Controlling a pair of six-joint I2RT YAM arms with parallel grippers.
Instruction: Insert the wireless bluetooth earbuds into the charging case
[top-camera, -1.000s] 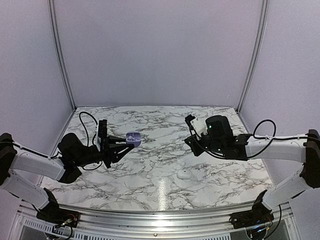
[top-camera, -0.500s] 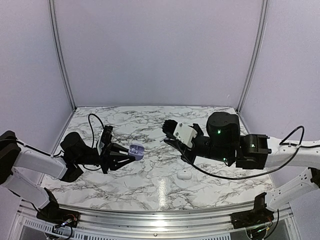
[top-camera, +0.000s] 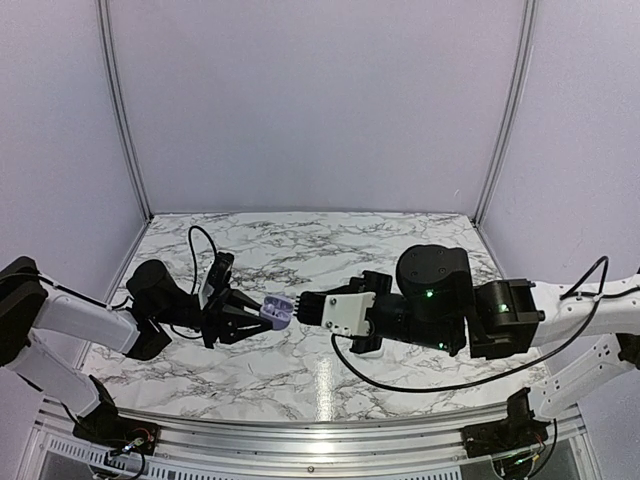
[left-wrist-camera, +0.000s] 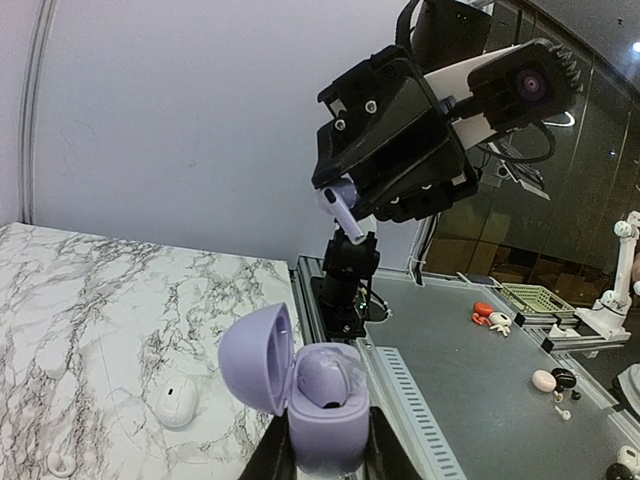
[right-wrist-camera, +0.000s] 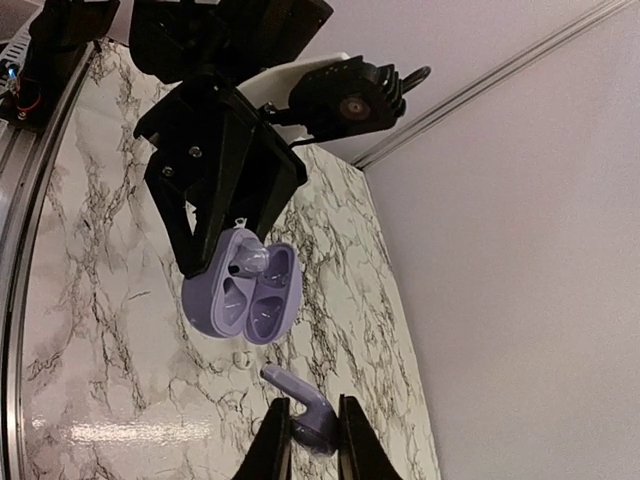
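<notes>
My left gripper (top-camera: 262, 313) is shut on an open lilac charging case (top-camera: 278, 310), held above the table. In the left wrist view the case (left-wrist-camera: 325, 400) has its lid (left-wrist-camera: 255, 358) swung left, and one lilac bud sits in a well. My right gripper (top-camera: 304, 305) is shut on a lilac earbud (right-wrist-camera: 305, 412), stem pointing at the case (right-wrist-camera: 243, 292), a short gap away. The left wrist view shows this bud (left-wrist-camera: 340, 208) above the case. A tiny whitish bud (right-wrist-camera: 240, 358) lies on the marble below.
A closed white case (left-wrist-camera: 177, 402) lies on the marble table (top-camera: 300, 250), partly hidden under the right arm in the top view (top-camera: 367, 350). Another small whitish bud (left-wrist-camera: 60, 463) lies near it. Grey walls enclose three sides.
My right arm has swung left across the table with the lilac earbud, now close to the case. My left gripper has shifted the case a little right and lower.
</notes>
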